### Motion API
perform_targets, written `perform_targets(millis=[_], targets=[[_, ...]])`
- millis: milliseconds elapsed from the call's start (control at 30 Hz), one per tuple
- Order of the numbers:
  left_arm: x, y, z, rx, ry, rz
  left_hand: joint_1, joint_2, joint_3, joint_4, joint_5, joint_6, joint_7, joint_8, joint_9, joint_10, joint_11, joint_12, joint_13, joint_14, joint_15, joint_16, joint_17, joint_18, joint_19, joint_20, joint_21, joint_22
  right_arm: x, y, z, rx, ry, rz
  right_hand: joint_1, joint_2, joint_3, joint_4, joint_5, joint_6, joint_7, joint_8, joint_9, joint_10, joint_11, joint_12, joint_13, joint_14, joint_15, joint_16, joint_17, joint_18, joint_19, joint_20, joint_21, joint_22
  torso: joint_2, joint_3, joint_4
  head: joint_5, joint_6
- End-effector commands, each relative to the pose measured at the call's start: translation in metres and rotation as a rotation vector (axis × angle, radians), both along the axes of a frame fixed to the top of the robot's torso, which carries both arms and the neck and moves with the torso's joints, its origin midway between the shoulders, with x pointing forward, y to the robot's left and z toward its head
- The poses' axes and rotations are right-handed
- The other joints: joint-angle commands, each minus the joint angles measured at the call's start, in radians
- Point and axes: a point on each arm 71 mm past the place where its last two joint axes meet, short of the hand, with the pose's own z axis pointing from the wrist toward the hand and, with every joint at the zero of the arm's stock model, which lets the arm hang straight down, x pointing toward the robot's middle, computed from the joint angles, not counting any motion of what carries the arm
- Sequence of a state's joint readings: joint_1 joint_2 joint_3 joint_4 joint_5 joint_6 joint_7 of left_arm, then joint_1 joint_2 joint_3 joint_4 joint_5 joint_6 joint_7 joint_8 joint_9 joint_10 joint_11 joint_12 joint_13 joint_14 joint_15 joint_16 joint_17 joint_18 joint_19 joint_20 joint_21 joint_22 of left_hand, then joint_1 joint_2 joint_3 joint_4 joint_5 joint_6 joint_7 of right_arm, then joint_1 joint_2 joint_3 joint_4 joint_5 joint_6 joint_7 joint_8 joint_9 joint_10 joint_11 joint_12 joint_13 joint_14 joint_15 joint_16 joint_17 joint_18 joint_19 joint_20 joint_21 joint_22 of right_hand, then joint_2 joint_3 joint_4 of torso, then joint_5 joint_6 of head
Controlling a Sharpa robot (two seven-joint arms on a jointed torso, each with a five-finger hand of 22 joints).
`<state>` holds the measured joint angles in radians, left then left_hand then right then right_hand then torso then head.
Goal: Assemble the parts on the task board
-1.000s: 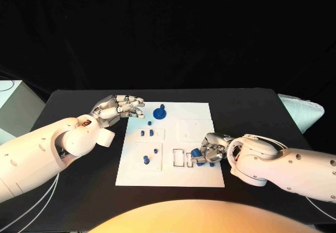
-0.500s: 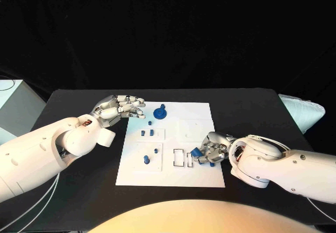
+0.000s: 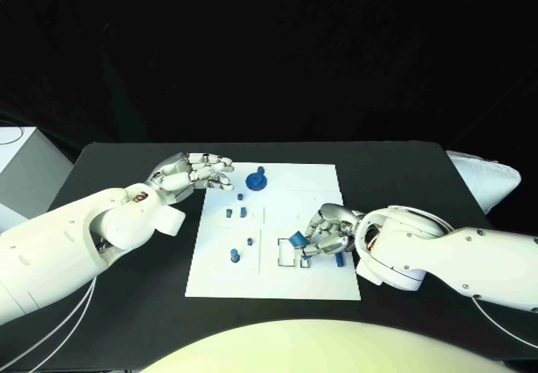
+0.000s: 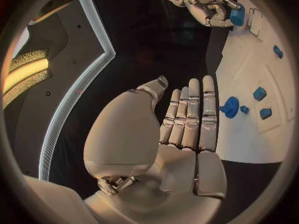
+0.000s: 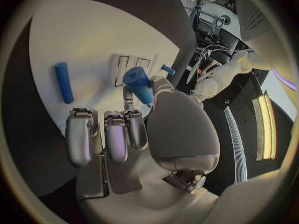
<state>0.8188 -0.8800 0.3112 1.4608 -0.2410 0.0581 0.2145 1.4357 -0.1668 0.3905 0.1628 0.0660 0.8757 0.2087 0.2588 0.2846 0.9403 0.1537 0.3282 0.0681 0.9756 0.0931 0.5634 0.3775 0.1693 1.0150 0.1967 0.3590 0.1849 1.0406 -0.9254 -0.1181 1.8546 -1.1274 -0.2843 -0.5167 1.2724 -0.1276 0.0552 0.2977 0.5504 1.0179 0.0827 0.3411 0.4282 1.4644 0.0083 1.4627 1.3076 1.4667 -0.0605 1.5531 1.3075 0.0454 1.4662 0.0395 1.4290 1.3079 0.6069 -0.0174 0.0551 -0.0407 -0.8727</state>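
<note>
The white task board (image 3: pixel 319 190) lies in the middle of the black table. My right hand (image 3: pixel 327 231) hovers over its near right part and pinches a blue cylindrical part (image 3: pixel 299 240), also seen as the blue part (image 5: pixel 138 84), just above the two rectangular slots (image 3: pixel 287 253). Another blue cylinder (image 5: pixel 63 82) lies flat on the board beside the hand. My left hand (image 3: pixel 193 172) is held over the board's far left corner, holding nothing, fingers stretched out (image 4: pixel 189 119). A round blue piece (image 3: pixel 256 182) and small blue pegs (image 3: pixel 235 211) stand on the board's left half.
Two blue pegs stand in the near left panel. A white object (image 3: pixel 485 178) lies at the table's right edge and a pale box (image 3: pixel 15 165) stands off its left side. Bare black table (image 3: pixel 124 311) surrounds the board.
My right hand has shifted left and slightly away from me with the blue part, now nearer the slots. The left hand has stayed in place.
</note>
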Motion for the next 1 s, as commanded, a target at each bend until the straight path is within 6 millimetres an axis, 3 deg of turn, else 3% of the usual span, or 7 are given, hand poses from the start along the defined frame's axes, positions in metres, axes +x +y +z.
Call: perform_targets(millis=[33,167,433,1000], targets=[[-0.001,-0.003,0.001,-0.014,-0.001,-0.021,-0.004,0.009,-0.002,0.003,0.004,0.004,0.002,-0.001,-0.001,-0.001,0.004,-0.005,0.001,-0.003,0.007,-0.004,0.001,0.012,0.005,-0.001,-0.006,-0.001,-0.002,0.006,-0.006,0.016,0.073,0.039,-0.014,-0.006,0.015,-0.006,-0.008,0.014,-0.006,0.01,0.006,0.029,-0.008,0.005,0.158,0.097,-0.006,0.005,0.235,-0.015,0.066,-0.002,0.006,0.178,0.001,-0.0016,0.0004,0.001,0.0],[-0.001,-0.003,0.001,-0.014,-0.001,-0.021,-0.004,0.009,-0.002,0.003,0.004,0.004,0.002,-0.001,-0.001,-0.001,0.004,-0.005,0.001,-0.003,0.007,-0.004,0.001,0.012,0.005,-0.001,-0.006,-0.001,-0.001,0.014,-0.011,0.0,0.073,0.056,-0.031,-0.009,0.026,-0.006,-0.025,0.016,-0.006,0.01,0.004,0.029,-0.007,0.004,0.159,0.097,-0.005,0.005,0.234,-0.015,0.065,-0.002,0.004,0.178,0.001,-0.0002,0.0013,0.003,0.0],[-0.001,-0.004,0.001,-0.015,-0.001,-0.023,-0.004,0.009,-0.002,0.003,0.004,0.004,0.002,-0.001,-0.001,-0.001,0.004,-0.005,0.001,-0.003,0.007,-0.004,0.001,0.012,0.005,-0.001,-0.006,-0.001,0.001,0.02,-0.015,-0.012,0.065,0.058,-0.121,-0.01,0.039,-0.006,-0.133,0.022,-0.007,0.017,0.004,0.033,-0.008,0.004,0.164,0.097,-0.005,0.005,0.235,-0.015,0.066,-0.001,0.005,0.181,0.001,-0.0002,-0.0004,0.005,0.0],[-0.002,-0.003,0.001,-0.014,0.001,-0.025,-0.007,0.012,-0.002,0.006,0.005,0.004,0.002,-0.001,-0.001,-0.001,0.004,-0.006,0.001,-0.003,0.007,-0.005,0.003,0.012,0.006,0.0,-0.008,-0.003,0.005,0.022,-0.019,-0.055,0.054,0.072,-0.185,0.016,0.042,-0.005,-0.157,0.027,-0.011,0.027,0.008,0.039,-0.011,0.008,0.172,0.098,-0.008,0.006,0.238,-0.016,0.068,-0.004,0.01,0.185,0.002,-0.0008,0.0002,0.005,0.0]])
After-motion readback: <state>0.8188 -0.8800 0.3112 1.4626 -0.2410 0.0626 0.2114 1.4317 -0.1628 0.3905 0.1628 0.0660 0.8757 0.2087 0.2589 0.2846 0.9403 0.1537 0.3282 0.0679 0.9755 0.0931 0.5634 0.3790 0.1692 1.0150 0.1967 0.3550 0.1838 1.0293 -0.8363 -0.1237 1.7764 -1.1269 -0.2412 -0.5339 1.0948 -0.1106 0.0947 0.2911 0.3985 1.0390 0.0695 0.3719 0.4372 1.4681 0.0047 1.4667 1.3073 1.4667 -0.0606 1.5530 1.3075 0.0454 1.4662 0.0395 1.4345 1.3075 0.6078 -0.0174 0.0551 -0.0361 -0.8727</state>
